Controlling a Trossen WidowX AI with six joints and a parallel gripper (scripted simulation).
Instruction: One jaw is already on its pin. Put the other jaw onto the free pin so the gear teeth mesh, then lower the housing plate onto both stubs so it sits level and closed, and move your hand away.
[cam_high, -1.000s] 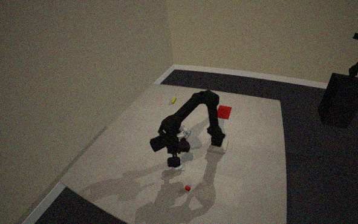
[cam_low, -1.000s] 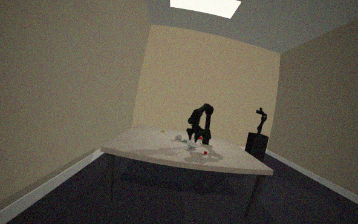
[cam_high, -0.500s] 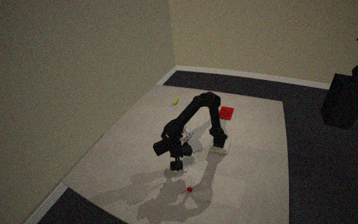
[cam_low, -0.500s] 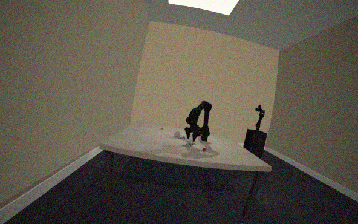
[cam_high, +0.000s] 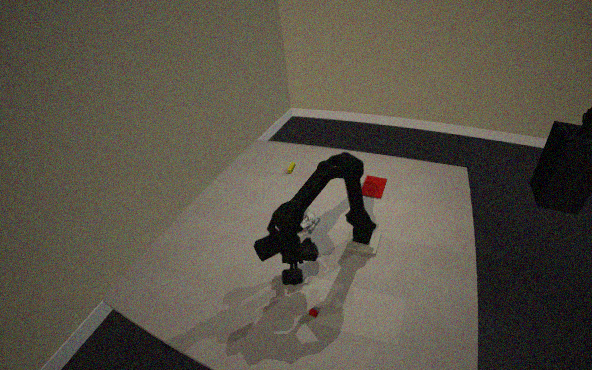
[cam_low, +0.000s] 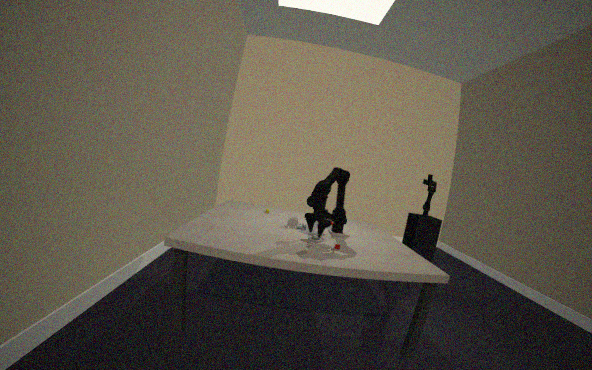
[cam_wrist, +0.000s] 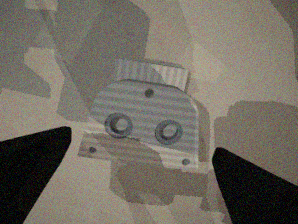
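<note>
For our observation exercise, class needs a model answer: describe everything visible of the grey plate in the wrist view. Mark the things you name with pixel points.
The grey plate (cam_wrist: 145, 107) looks like ribbed metal, rounded at the top, with straight lower edges. It has two raised rings side by side and three small dark holes. It lies between the open gripper's (cam_wrist: 142, 142) fingers, touching neither. Shadow crosses its lower part; a ribbed block (cam_wrist: 172, 75) shows behind its top edge.

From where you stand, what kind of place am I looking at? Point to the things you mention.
Probably a small robot test room: a black robot arm (cam_high: 345, 165) (cam_low: 339, 175) stands on a pale table (cam_high: 430, 280) (cam_low: 225, 250), a second arm (cam_low: 429, 197) rises from a black pedestal (cam_high: 559, 170) (cam_low: 411, 235), and plain walls surround them.
</note>
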